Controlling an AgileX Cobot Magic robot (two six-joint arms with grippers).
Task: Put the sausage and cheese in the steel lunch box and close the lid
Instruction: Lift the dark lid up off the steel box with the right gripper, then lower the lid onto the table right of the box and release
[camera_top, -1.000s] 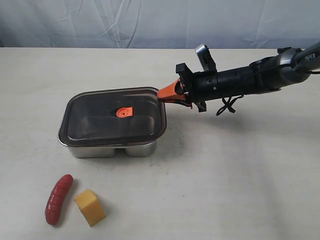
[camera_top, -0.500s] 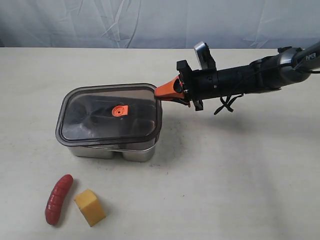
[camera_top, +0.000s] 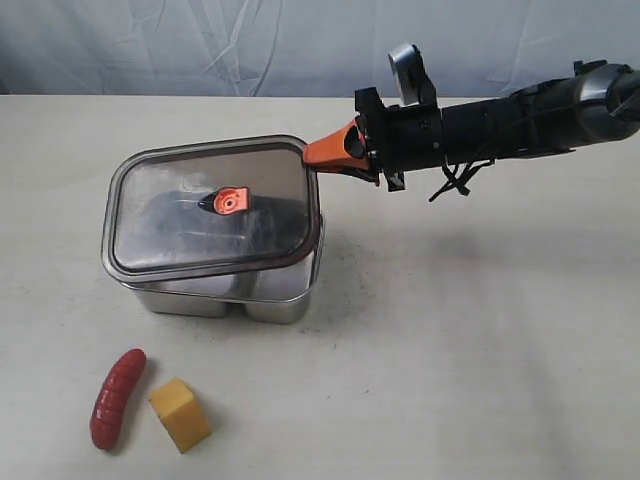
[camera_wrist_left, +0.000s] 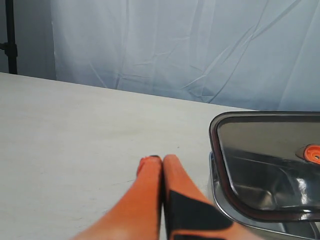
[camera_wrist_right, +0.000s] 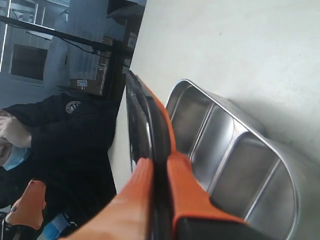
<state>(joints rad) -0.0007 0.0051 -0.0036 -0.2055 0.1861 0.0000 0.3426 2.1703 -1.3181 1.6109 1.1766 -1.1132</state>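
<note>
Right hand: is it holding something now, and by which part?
The right hand grips the lid by the rim at the corner nearest its arm, raised above the steel lunch box. The left hand is shut on nothing.

The right arm stretches in almost level, its right gripper (camera_top: 315, 157) pinched onto a corner of the lid (camera_top: 180, 190). The left gripper (camera_wrist_left: 162, 161) has its fingers pressed together, empty.

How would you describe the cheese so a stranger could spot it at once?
Find the steel box on the table, its dark lid held just above it. In front of it, nearer the camera, lie two small things side by side. The cheese is the yellow-orange wedge, right of the long red sausage.
</note>
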